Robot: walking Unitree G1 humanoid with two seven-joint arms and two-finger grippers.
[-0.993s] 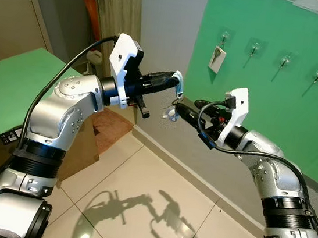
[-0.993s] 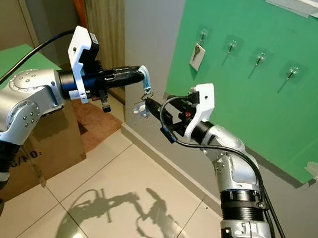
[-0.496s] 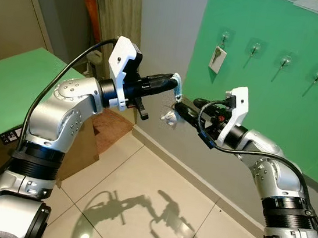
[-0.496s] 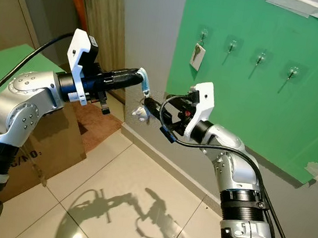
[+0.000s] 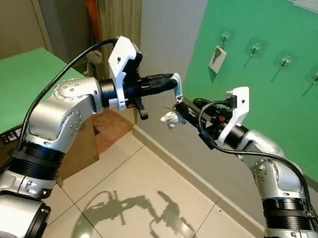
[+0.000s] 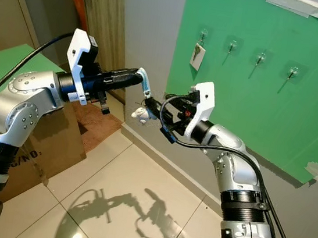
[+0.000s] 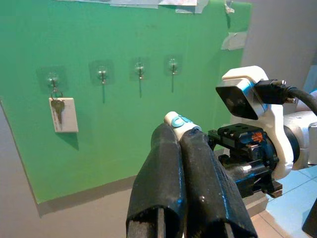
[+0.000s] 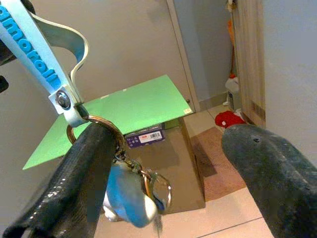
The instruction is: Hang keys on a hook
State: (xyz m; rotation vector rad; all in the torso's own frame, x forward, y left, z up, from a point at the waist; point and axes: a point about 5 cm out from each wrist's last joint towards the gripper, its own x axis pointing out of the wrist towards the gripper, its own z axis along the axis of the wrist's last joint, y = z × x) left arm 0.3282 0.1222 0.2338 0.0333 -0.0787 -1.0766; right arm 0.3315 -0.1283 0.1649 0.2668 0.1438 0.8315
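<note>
My left gripper [image 5: 174, 81] is shut on a blue and white strap [image 7: 178, 121], held out toward the green wall board [image 5: 267, 98]. A key ring [image 8: 94, 130] hangs from the strap's metal clip, with a small white and blue charm [image 5: 169, 118] dangling under it. My right gripper [image 8: 166, 133] is open just below the strap, and one of its black fingers [image 8: 81, 183] lies against the ring. Several clear hooks [image 5: 254, 48] run in a row on the board. The leftmost hook [image 7: 52, 79] carries a key with a white tag [image 5: 217, 58].
A green-topped table [image 5: 10, 88] stands at my left with a cardboard box [image 5: 82, 144] under it. A red-orange object [image 5: 91, 7] leans by the wooden strip in the corner. Tiled floor [image 5: 155, 189] lies below both arms, and the grey wall is close ahead.
My right gripper has barely moved, still close to the key ring. My left gripper has stayed still with the strap, and the charm hangs about where it was.
</note>
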